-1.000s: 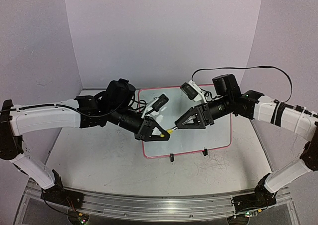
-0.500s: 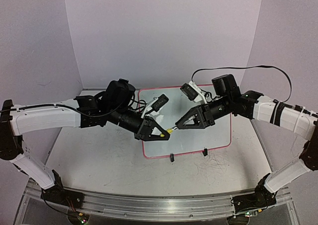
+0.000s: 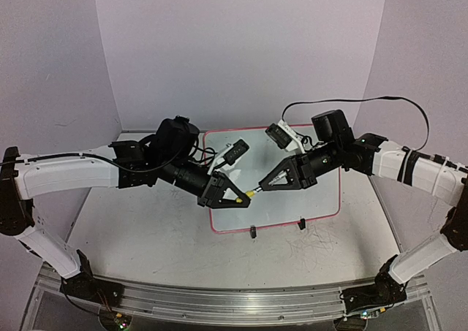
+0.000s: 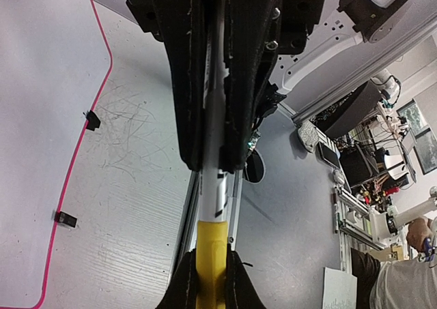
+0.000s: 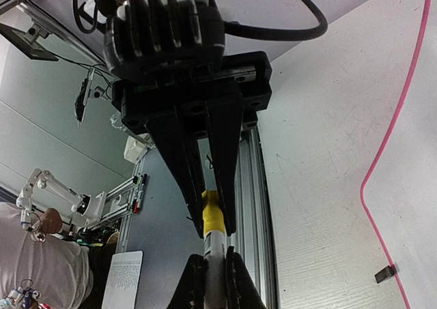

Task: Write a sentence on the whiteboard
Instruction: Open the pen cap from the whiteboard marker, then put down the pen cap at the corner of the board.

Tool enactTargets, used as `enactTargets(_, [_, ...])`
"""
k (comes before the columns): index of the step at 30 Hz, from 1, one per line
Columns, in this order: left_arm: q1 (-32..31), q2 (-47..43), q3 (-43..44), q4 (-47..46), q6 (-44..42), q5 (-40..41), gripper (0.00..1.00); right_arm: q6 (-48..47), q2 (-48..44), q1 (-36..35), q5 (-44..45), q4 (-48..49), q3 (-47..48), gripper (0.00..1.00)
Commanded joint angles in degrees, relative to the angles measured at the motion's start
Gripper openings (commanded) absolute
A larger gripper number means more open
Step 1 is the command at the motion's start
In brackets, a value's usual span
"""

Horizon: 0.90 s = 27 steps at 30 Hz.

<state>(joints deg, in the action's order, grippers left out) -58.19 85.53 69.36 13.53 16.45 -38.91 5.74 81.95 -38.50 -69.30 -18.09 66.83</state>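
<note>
The whiteboard (image 3: 292,199), white with a pink rim, lies flat at the table's centre back; its edge also shows in the left wrist view (image 4: 41,84) and the right wrist view (image 5: 423,186). The sentence is out of view. Above the board's left part a marker (image 3: 254,192) hangs level between both arms. My left gripper (image 3: 243,196) (image 4: 210,254) is shut on its yellow cap (image 4: 210,237) (image 5: 213,217). My right gripper (image 3: 265,188) (image 5: 213,253) is shut on the white barrel (image 4: 213,186) (image 5: 214,244), facing the left one tip to tip.
Two black clip feet (image 3: 253,232) (image 3: 301,223) sit at the board's near rim. The scuffed white tabletop (image 3: 146,236) surrounds the board. An aluminium rail (image 3: 219,302) runs along the near edge. A black cable (image 3: 351,101) loops above the right arm. Purple walls enclose three sides.
My right gripper's jaws have shut onto the marker's barrel. Both arms and the marker stay in nearly the same place.
</note>
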Motion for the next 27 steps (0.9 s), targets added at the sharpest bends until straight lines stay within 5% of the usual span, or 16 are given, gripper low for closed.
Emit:
enactTargets(1, [0.0, -2.0, 1.2, 0.1, -1.9, 2.0, 0.00, -0.8, -1.4, -0.2, 1.8, 1.2, 0.1, 0.00])
enactTargets(14, [2.1, -21.6, -13.8, 2.6, -10.6, 10.6, 0.00, -1.7, -12.0, 6.7, 8.2, 1.5, -4.9, 0.00])
enactTargets(22, [5.3, -26.8, -20.7, 2.5, 2.3, 41.0, 0.00, 9.7, -18.7, 7.1, 29.1, 9.6, -7.9, 0.00])
enactTargets(27, [11.8, -25.7, -25.8, 2.4, 13.7, 47.0, 0.00, 18.8, -24.8, 7.1, 45.6, 16.0, -14.0, 0.00])
